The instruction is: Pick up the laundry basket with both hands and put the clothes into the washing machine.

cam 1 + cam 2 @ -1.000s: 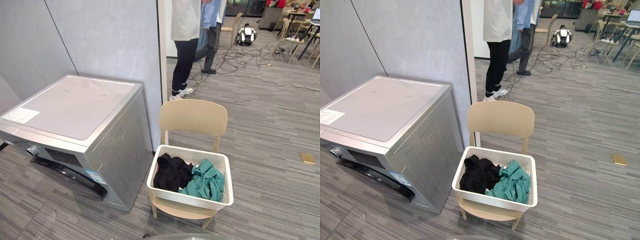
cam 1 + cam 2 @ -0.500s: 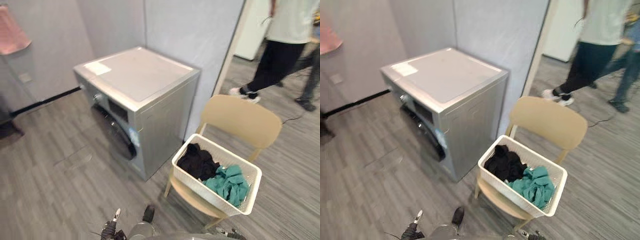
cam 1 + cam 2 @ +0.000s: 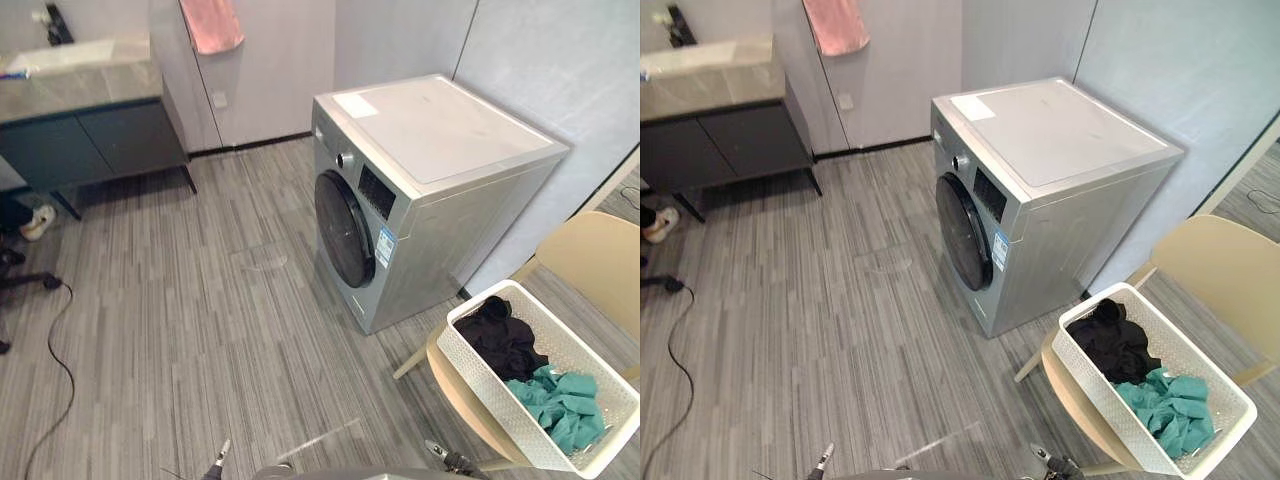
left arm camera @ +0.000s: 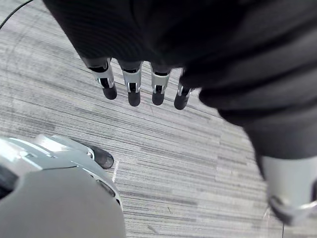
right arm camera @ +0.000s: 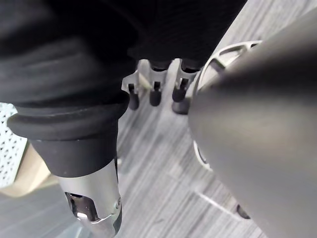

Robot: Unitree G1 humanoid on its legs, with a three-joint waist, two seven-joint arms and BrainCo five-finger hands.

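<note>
Floor (image 3: 200, 330): grey plank pattern, spanning the middle and lower part of the eye views. Washing machine (image 3: 430, 170): silver front-loader, upper centre-right, standing against the grey wall panels; its round dark door (image 3: 342, 228) is shut and faces lower left; a white label (image 3: 356, 103) lies on the left corner of its flat top. Worktop (image 3: 70, 85): pale stone slab over a dark cabinet, upper left. Chair (image 3: 600, 265): beige, right edge of the frame, just beside the machine's right side. Basket (image 3: 500, 392): white perforated plastic, rectangular, lower right, resting on the chair seat with one corner turned toward the machine; neither hand touches it. Black clothes (image 3: 500, 340): heaped in the end of the basket nearer the machine. Teal clothes (image 3: 565, 405): crumpled in the other end, touching the black heap. Towel (image 3: 212, 22): pink, hanging at the top of the frame, right of the worktop. Left hand (image 4: 132, 85): seen in its wrist view above bare floor, fingers (image 4: 157, 85) straight and released, grasping nothing. Right hand (image 5: 155, 91): seen in its wrist view above floor, fingers (image 5: 179, 91) hanging relaxed and released, grasping nothing; a sliver of the basket and chair shows at that frame's left edge.
</note>
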